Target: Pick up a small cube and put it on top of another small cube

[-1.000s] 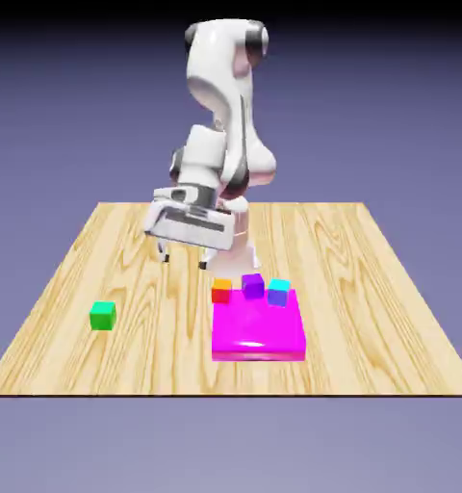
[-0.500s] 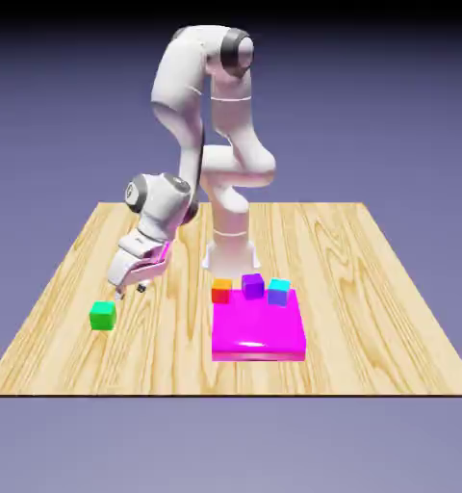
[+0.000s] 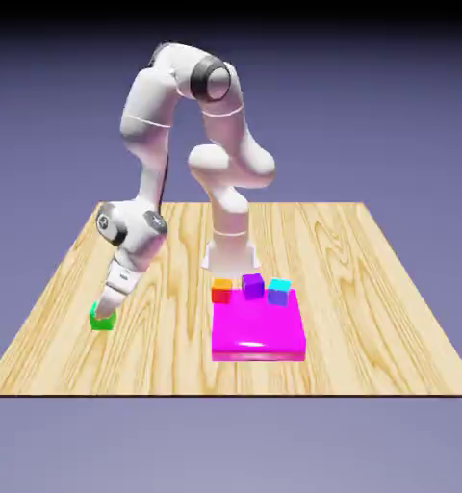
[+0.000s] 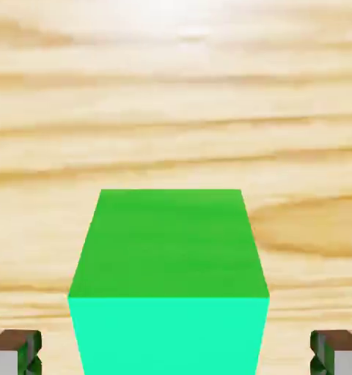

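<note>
Hand view, green cube (image 4: 169, 286) between spread fingertips (image 4: 15, 350), gripper (image 3: 103, 313) wide, untouched.

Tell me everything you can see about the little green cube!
The green cube is small, plain and bright green, with smooth flat faces and sharp edges. It sits flat on the wooden table, alone on the exterior view's left, away from the pink block. The gripper is low over it, one grey fingertip on each side, with gaps, so nothing grips it yet.
</note>
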Motion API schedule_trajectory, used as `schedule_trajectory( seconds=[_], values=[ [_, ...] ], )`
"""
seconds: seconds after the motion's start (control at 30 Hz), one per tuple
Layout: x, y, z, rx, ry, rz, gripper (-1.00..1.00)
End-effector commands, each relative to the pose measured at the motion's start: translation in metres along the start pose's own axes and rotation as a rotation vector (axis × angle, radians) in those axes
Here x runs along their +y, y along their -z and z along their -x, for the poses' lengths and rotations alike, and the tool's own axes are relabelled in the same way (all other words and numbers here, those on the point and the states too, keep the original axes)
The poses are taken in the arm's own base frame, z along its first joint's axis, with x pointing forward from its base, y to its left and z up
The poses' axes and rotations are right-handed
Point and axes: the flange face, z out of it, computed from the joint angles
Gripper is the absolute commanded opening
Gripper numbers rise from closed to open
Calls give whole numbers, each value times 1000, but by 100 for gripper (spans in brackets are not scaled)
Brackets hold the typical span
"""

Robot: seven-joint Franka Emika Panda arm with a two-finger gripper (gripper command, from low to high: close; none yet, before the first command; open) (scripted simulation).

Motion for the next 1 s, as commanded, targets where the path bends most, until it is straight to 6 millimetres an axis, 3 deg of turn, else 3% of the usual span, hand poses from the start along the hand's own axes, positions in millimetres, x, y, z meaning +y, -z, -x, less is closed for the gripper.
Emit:
schedule_trajectory(
  seconds=[0.0, 0.03, 0.07, 0.3, 0.37, 0.67, 0.97],
  values=[
    [-1, -3, 0, 1, 0, -1, 0],
    [-1, -3, 0, 1, 0, -1, -100],
    [-1, -3, 0, 1, 0, -1, -100],
    [7, 62, 7, 0, -1, 1, -100],
    [7, 64, 7, 2, -1, -1, -100],
    [30, 109, -49, -56, -420, -21, -100],
    [23, 164, -99, -122, -798, -118, -100]
  ],
)
